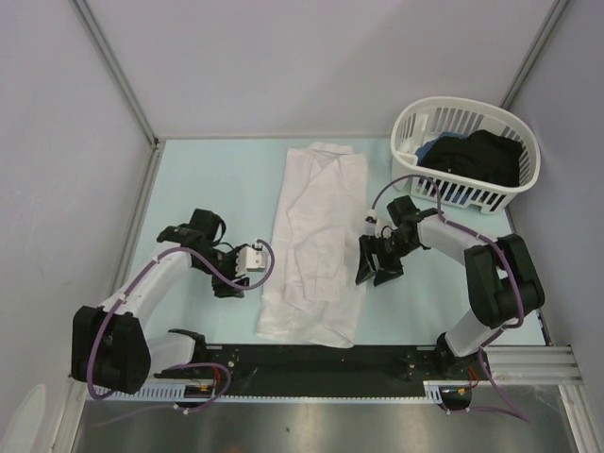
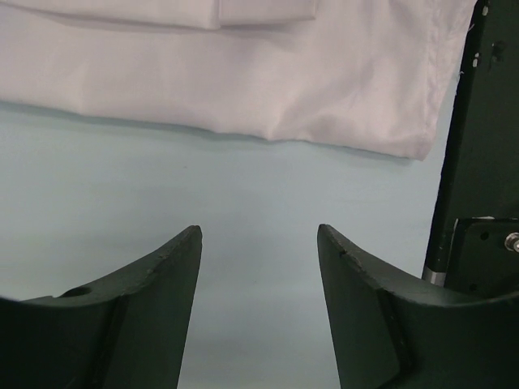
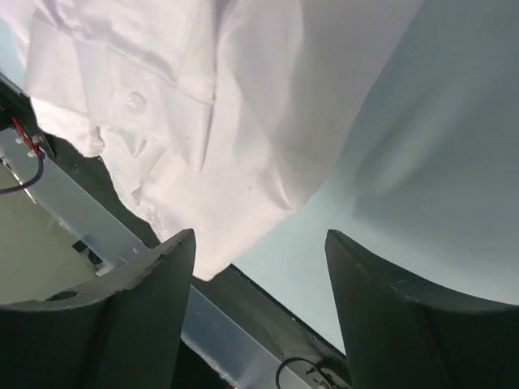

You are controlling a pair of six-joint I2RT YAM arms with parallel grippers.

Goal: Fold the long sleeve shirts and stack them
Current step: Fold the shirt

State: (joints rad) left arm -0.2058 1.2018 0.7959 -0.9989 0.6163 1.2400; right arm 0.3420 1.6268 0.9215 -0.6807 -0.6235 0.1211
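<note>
Nearest us, top view: black left gripper and black right gripper, fingers spread wide, holding nothing, flank plain white long sleeve shirt. Shirt flat on pale blue table, long axis near-to-far, collar far, hem at black rail. White slatted plastic basket far right.
Left wrist: we see shirt edge ahead.
Right wrist: buttoned cuff ahead.

No text, label, brand, number or sign can be read in any of the three views. The white long sleeve shirt shows only plain cloth, seams and a button up close, with no legible tag or print. The white slatted basket is too small in the top view to make out any marking.
</note>
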